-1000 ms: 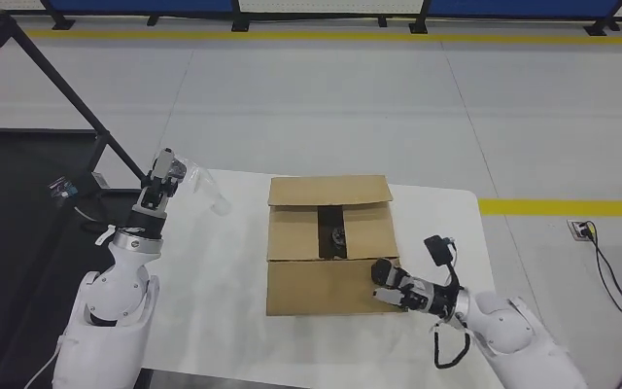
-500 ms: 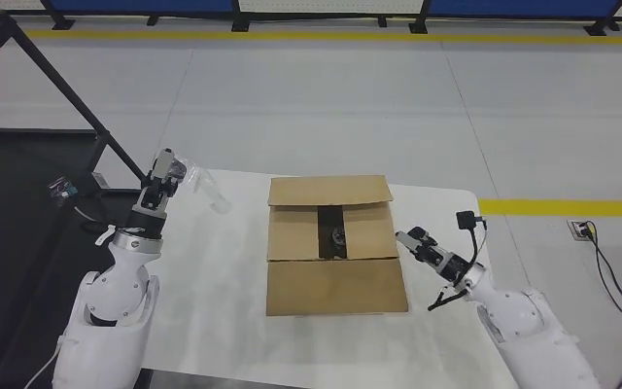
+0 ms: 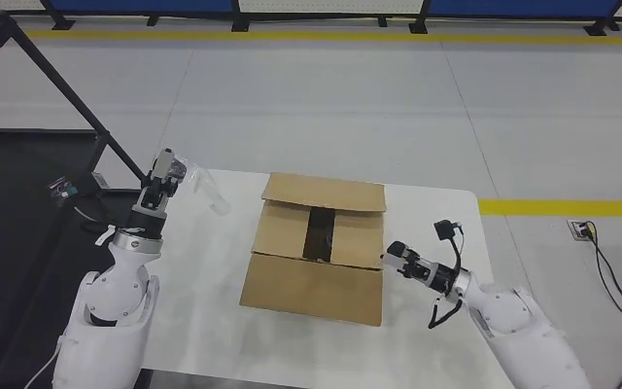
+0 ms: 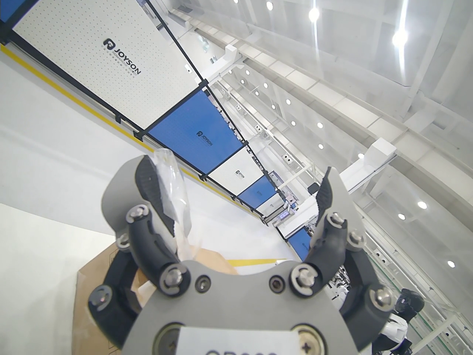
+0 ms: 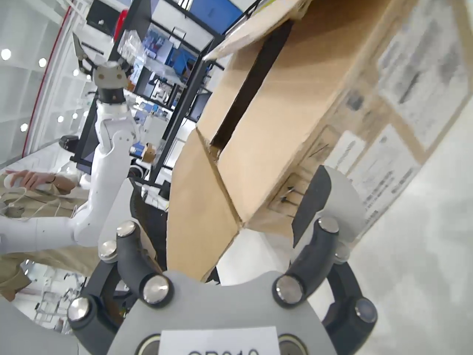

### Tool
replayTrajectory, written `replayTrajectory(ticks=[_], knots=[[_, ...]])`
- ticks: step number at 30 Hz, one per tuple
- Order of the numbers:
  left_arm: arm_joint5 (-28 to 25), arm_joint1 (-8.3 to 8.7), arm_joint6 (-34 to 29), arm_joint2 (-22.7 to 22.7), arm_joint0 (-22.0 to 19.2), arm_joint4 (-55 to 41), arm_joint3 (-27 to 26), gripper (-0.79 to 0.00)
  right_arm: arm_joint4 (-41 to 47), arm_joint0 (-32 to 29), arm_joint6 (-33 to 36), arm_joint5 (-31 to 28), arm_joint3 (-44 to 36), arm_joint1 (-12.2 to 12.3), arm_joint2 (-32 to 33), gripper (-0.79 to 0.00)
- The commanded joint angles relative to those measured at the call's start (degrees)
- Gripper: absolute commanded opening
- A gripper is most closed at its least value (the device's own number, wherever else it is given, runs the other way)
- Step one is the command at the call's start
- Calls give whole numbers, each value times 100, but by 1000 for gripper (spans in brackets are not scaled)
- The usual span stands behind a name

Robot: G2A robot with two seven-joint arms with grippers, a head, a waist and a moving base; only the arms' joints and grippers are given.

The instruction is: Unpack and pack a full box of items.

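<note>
Nearest the robot, the right gripper [image 3: 392, 255] sits at the right-hand corner of the cardboard box [image 3: 316, 253]. From above its jaws cannot be read. The right wrist view settles it: the right gripper [image 5: 227, 190] has its jaws spread, with the box's [image 5: 295, 112] corner and flap edge between them. Whether either pad touches the cardboard I cannot tell.

The box stands mid-bench, turned askew to the white bench [image 3: 214, 292]. Its top flaps are folded over, leaving a dark slot [image 3: 318, 233] between them. What lies inside is too dark to tell.

Farther off, by the bench's far left corner, the left gripper [image 3: 167, 167] is held up above the surface, with clear plastic film [image 3: 209, 190] hanging beside it. The left wrist view adds that the left gripper [image 4: 234, 169] has its jaws spread wide, and that the film [image 4: 173, 186] clings to one pad.

Beyond the bench, a yellow floor line [image 3: 549, 206] runs off to the right.
</note>
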Motion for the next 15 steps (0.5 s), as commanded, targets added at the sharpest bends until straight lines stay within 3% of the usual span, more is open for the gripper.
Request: replayTrajectory(ticks=[1,3,5,15], knots=[[0,0,0,0,0,0,0,0,-20,-100,-668,363,-287,-27,79,0],[0,0,0,0,0,0,0,0,166,-272,-1301,734,-666,-62,161,0],[0,0,0,0,0,0,0,0,225,-412,-1810,1513,-1177,-103,158,0],[0,0,0,0,0,0,0,0,230,-423,-1798,1512,-1204,-106,142,0]])
